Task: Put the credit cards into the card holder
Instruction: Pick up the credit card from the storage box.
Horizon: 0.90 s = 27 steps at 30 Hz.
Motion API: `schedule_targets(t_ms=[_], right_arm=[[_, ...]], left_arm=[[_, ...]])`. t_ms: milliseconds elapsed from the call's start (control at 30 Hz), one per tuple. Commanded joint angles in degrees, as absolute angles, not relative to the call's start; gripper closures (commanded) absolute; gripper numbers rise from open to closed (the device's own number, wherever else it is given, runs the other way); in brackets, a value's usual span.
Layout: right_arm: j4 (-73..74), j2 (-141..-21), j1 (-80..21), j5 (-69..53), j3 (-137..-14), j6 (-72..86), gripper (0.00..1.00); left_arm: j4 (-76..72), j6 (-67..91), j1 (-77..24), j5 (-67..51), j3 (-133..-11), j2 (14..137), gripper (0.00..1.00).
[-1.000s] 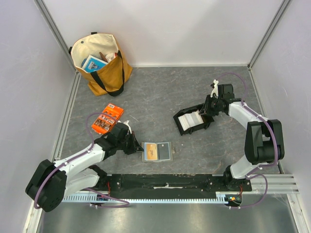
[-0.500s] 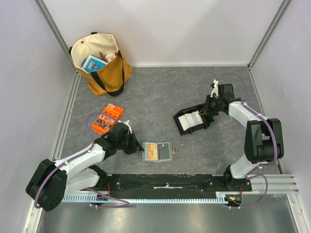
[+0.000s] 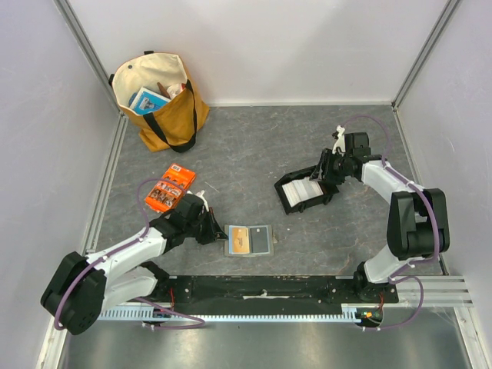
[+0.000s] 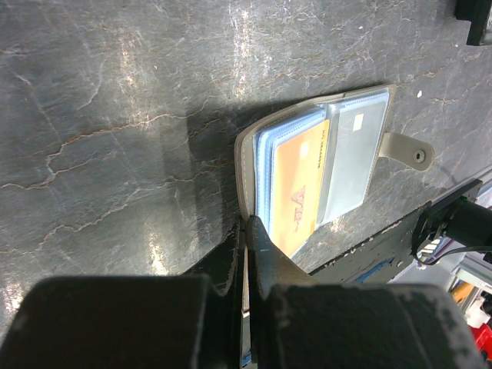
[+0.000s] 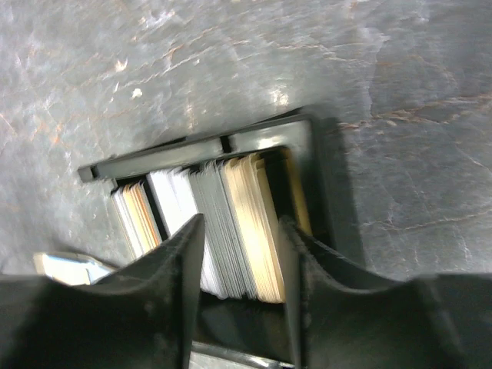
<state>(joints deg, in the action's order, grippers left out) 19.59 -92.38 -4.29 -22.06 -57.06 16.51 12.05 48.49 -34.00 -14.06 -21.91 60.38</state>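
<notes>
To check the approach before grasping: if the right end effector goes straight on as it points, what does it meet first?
Probably the credit cards standing on edge in the black tray; the right end effector is open, straddling the grey and tan ones. Their distance is unclear.

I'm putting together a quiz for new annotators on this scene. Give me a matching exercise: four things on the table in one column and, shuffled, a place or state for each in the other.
Things:
1. tote bag
2. printed packet
3. card holder
4. credit cards

Places or states:
A. standing on edge in the black tray
B. orange, lying flat
C. unfolded, snap tab sticking out
D. upright in the far left corner

Pairs: 1-D, 2-B, 3-C, 4-A.
</notes>
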Motion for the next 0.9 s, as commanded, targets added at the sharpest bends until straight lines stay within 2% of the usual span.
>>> schedule_targets(t_ms=[0,100,500,867], right_arm=[[20.57,-88.42,-4.57,-19.52,-58.71,15.65,0.41],[20.74,-87.63,-5.27,-16.54,-58.71,15.03,0.35],[23.73,-90.53,-14.23,-0.45,-59.59,13.97,0.28],[24.43,-92.99,-16.44,0.53,-60.21,14.06,0.26]], left_arm=[[10.72,46.58,-34.19,-15.21,-23.64,60.47,0.98],[10.72,46.58,-34.1,-15.29,-23.82,60.47,0.98],[10.99,46.23,-34.19,-15.2,-23.91,60.38,0.98],[10.99,46.23,-34.19,-15.29,-24.08,60.64,0.98]])
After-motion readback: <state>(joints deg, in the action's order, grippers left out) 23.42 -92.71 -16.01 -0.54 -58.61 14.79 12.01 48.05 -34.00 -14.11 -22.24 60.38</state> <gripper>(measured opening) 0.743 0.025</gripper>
